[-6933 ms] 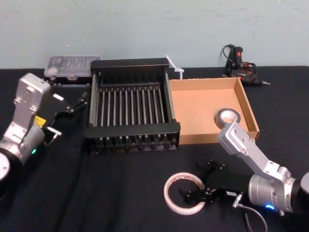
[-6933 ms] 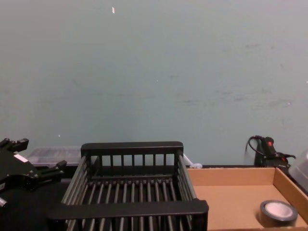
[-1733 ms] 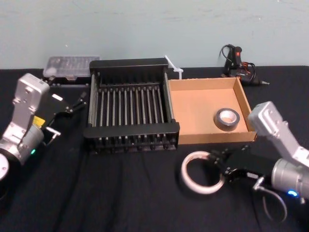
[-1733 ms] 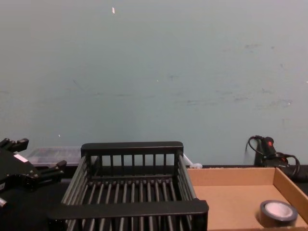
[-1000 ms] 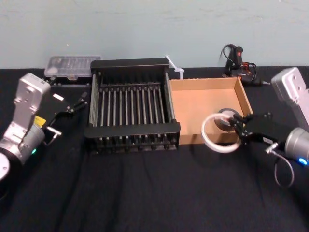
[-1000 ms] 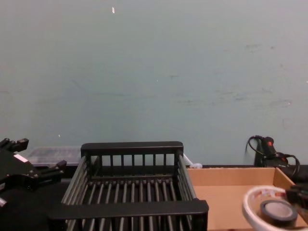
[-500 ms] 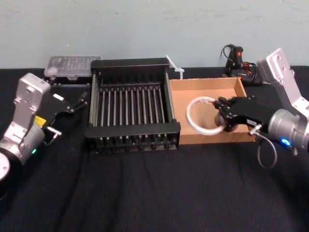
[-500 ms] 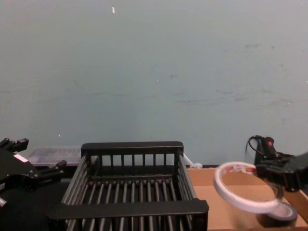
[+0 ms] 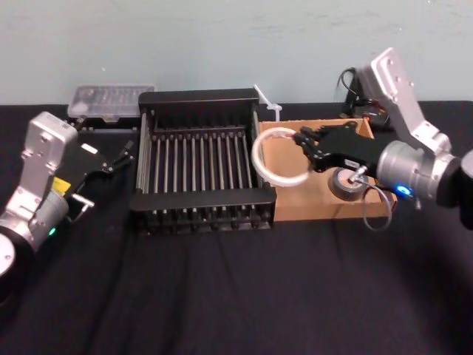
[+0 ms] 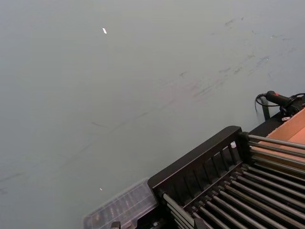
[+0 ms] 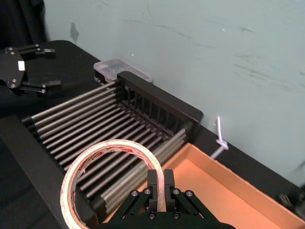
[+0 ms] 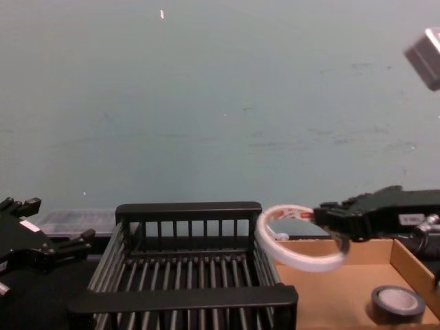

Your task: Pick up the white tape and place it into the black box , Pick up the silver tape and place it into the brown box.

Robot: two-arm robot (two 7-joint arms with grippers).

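White tape (image 12: 302,262) at the black box (image 9: 198,97) rim
My right tool (image 9: 304,151) is clenched on it; I'd release only once the box floor sits under the tool. My left tool (image 9: 118,157) idles open.

- The table (image 9: 222,296) is covered in a black cloth that runs back to a pale blue-green wall; the cloth shows soft folds in the near half.
- The black box (image 9: 203,198) stands on it left of centre, its slatted bottom flat on the cloth.
- The brown box (image 9: 318,208) sits just to the right of the black box, their side walls touching or nearly so.
- A clear plastic case (image 9: 111,100) lies at the back left, just behind the black box's far left corner.
- A white plastic tie (image 9: 267,103) lies at the back, behind the seam between the two boxes.
- A black corded hand device (image 10: 279,99) rests at the back right, behind the brown box.
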